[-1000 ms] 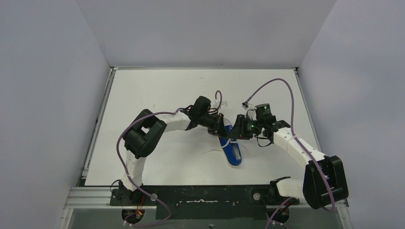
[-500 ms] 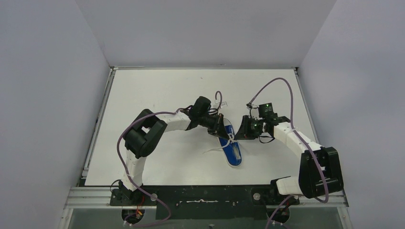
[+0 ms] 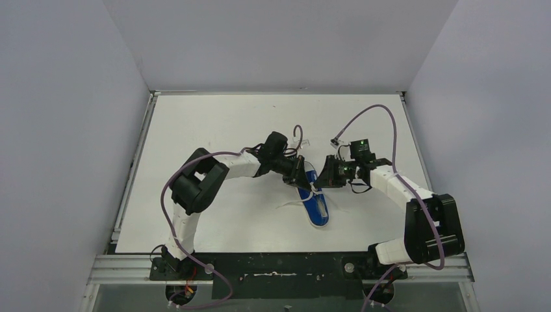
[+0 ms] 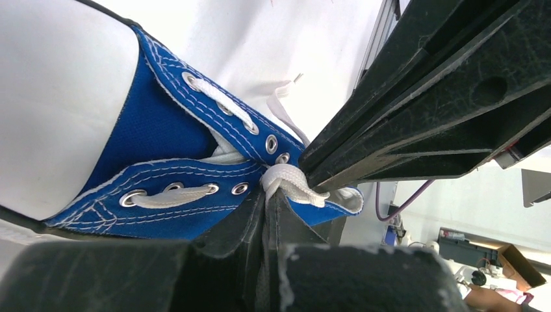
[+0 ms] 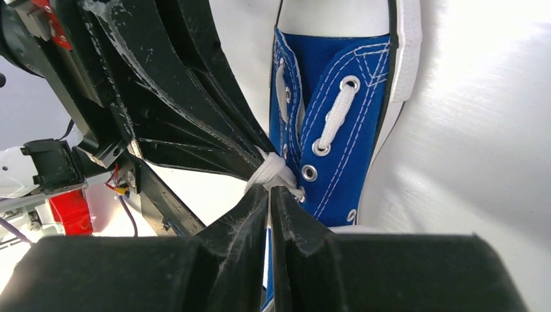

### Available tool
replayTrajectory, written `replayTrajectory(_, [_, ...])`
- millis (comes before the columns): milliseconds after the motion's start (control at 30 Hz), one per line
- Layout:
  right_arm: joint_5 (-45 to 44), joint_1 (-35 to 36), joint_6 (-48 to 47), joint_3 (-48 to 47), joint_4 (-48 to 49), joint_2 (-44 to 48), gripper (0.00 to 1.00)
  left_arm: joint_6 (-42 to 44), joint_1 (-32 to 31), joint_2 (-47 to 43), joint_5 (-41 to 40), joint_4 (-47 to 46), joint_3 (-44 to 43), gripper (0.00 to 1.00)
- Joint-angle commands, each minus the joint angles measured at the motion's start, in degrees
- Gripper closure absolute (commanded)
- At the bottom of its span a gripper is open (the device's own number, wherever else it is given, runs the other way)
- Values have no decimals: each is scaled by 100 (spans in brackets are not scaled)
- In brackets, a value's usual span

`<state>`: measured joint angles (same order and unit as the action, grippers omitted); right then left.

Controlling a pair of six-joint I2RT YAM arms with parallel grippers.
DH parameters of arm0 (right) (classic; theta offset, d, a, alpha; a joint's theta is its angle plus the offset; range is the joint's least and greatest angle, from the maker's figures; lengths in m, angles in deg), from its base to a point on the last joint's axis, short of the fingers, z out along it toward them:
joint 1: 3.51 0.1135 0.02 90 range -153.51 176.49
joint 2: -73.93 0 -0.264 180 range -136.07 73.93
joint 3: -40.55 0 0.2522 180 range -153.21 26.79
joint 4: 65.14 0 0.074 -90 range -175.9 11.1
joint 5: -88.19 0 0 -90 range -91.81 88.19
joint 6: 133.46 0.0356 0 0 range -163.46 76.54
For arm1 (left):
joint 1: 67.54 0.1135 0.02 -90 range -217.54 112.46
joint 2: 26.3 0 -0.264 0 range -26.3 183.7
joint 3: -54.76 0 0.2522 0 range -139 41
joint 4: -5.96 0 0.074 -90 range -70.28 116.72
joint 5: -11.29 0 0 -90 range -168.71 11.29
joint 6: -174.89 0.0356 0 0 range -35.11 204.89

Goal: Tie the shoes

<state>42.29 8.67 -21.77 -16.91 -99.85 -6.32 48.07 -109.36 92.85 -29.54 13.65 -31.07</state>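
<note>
A small blue sneaker [image 3: 318, 208] with a white sole rim lies mid-table, toe away from the arms' bases. Both grippers meet over its laced top. My left gripper [image 3: 303, 179] comes in from the left. In its wrist view the left gripper [image 4: 271, 195] is shut on the white lace [image 4: 290, 180], just above the blue canvas [image 4: 162, 130]. My right gripper [image 3: 324, 181] faces it from the right. Its wrist view shows the right gripper [image 5: 269, 190] pinched on the same bunched lace [image 5: 269, 170] beside the eyelets of the shoe [image 5: 338, 71]. The fingertips of the two grippers nearly touch.
A loose lace end [image 3: 290, 205] trails on the table to the left of the shoe. Purple cables [image 3: 377, 112] arch over the arms. The white table [image 3: 214, 123] is walled on three sides, with a metal rail along its left edge [image 3: 133, 169].
The right gripper's jaws have closed down onto the lace, and its wrist drew back a little and returned toward the shoe. The left gripper and the shoe have stayed put.
</note>
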Motion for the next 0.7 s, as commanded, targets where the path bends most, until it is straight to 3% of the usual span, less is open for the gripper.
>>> replayTrajectory(0, [268, 62, -15, 12, 282, 99, 90, 127, 38, 35, 200, -70, -318, 100])
replayTrajectory(300, [249, 140, 4, 37, 293, 39, 91, 139, 43, -6, 212, -77, -322, 100])
replayTrajectory(667, [-84, 251, 255, 131, 522, 14, 83, 0, 25, -28, 266, -280, -268, 100])
